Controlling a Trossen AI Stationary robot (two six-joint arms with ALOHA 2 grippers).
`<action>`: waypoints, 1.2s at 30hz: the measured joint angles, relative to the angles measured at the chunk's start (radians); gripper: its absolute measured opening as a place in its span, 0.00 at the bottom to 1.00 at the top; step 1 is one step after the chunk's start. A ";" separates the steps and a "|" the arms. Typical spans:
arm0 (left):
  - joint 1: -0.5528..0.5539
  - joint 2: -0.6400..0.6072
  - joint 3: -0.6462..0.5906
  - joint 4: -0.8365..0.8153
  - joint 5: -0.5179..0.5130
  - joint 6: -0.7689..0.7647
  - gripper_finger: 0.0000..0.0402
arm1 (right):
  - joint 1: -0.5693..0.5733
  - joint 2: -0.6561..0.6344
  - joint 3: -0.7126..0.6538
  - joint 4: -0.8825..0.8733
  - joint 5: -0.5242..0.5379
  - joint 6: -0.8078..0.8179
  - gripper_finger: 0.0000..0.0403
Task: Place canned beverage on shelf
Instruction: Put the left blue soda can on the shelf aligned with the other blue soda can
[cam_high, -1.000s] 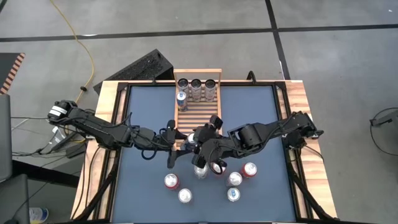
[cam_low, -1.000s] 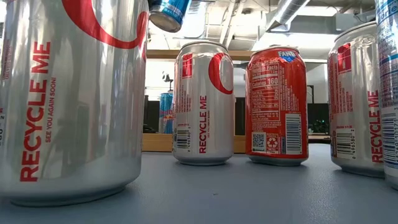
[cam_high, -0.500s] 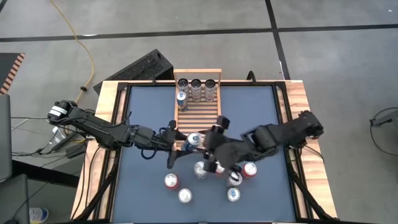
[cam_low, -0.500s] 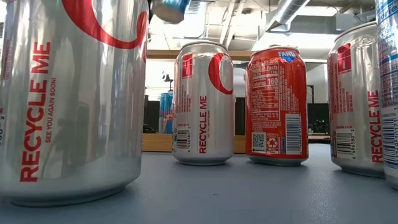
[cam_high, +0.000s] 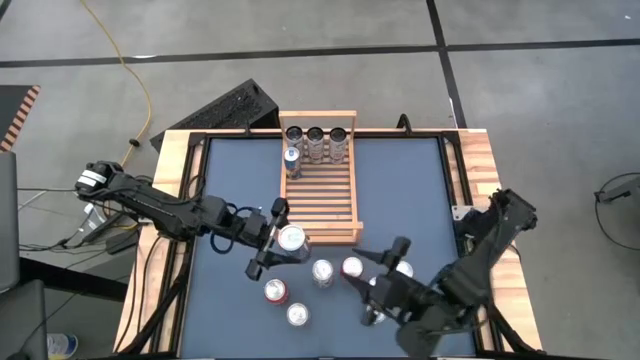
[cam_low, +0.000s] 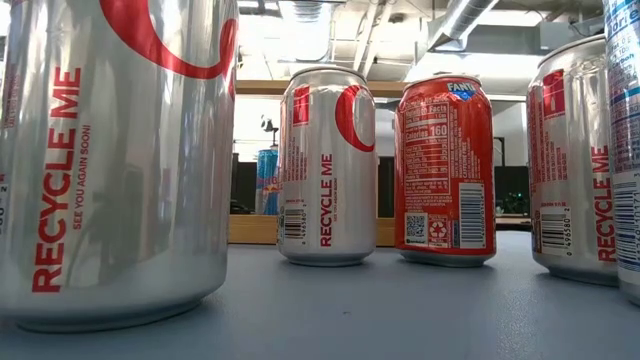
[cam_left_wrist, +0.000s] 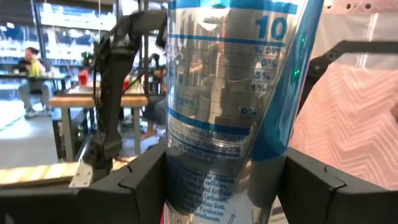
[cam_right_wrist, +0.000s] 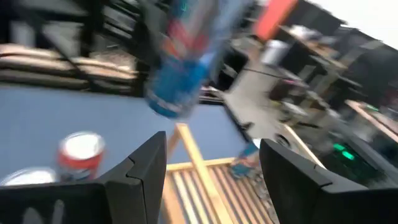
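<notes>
Carry step: left pincer (cam_high: 278, 240) clamps blue-and-silver can (cam_high: 291, 238) lifted by shelf (cam_high: 318, 190) near rail; right pincer (cam_high: 385, 280) empty, wide; next, set upright beside shelved cans (cam_high: 316, 141).

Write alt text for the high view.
From above, the left gripper holds a can beside the near end of the slatted shelf, which carries four cans at its far end. The right gripper is open above loose cans on the blue table.
</notes>
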 joint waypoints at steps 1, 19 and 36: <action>0.000 0.000 -0.004 0.010 0.001 0.002 0.57 | -0.004 0.000 -0.043 0.034 0.032 0.030 0.58; 0.001 0.000 -0.005 -0.034 0.261 0.000 0.57 | -0.144 -0.150 -0.278 0.593 -0.473 -0.295 0.56; 0.022 0.000 -0.006 -0.095 0.235 0.030 0.57 | -0.280 -0.112 -0.278 0.747 -0.719 -0.458 0.74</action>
